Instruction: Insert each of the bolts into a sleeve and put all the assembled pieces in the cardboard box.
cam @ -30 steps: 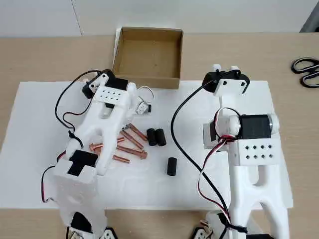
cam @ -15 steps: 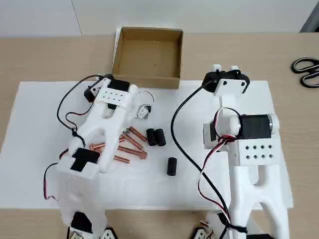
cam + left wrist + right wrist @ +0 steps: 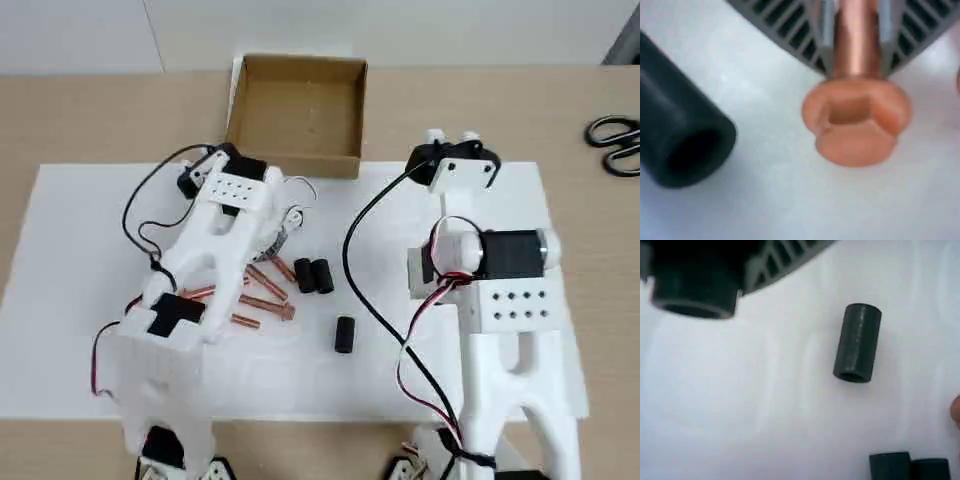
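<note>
My left gripper is shut on a copper bolt, whose flanged head sticks out past the grey ribbed fingers. A black sleeve lies close beside that bolt, open end facing the camera. In the high view this gripper sits over the pile of several copper bolts, next to two touching sleeves. My right gripper is shut on a black sleeve above the white sheet. One loose sleeve lies apart, also seen in the high view. The cardboard box stands open at the back.
A white sheet covers the work area on a wooden table. Scissors lie at the far right edge. The right arm is folded over the sheet's right half, with its cable looping near the loose sleeve.
The left arm has shifted a little to the right, and its gripper has swung down toward the bolts and the pair of sleeves. The right arm has not moved.
</note>
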`<state>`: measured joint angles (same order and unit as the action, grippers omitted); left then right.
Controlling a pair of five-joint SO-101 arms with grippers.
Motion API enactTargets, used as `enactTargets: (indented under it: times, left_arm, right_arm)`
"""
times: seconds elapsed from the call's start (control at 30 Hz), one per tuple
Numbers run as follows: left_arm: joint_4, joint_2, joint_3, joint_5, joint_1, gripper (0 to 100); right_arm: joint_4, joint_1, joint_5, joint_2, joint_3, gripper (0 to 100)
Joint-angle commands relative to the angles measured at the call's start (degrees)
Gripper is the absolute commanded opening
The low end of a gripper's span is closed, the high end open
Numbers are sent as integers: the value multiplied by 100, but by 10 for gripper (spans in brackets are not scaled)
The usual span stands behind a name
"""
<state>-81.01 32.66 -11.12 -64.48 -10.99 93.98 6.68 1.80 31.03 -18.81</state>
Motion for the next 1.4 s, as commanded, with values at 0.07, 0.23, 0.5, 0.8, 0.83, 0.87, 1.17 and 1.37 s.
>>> enactTargets:
  times: [0.07,0.23,0.5,0.8,0.83,0.87,1.17,1.37]
  left_arm:
    - [-431,97,-523,-18,18,5]
    - [-1653,97,-1859,9,53,5]
    - [-1943,-220,-3011,255,62,6]
    - [-1943,-2163,-2554,1679,26,6]
    - [-1943,-2497,-2299,1793,26,6]
    - [-1943,-2857,-2009,1899,18,6]
    - [-800,-5547,479,3007,-26,6]
    - [1705,-7253,2651,3675,-70,6]
  right_arm:
    - [-40,-40,26,163,26,4]
    - [-48,-40,26,154,26,4]
    - [-84,-22,26,154,-158,4]
    - [119,286,53,215,-431,4]
    - [171,356,62,215,-431,4]
    - [154,453,70,224,-422,4]
    - [-2466,901,35,1974,-1266,4]
    - [-4497,1525,26,3424,-3367,4]
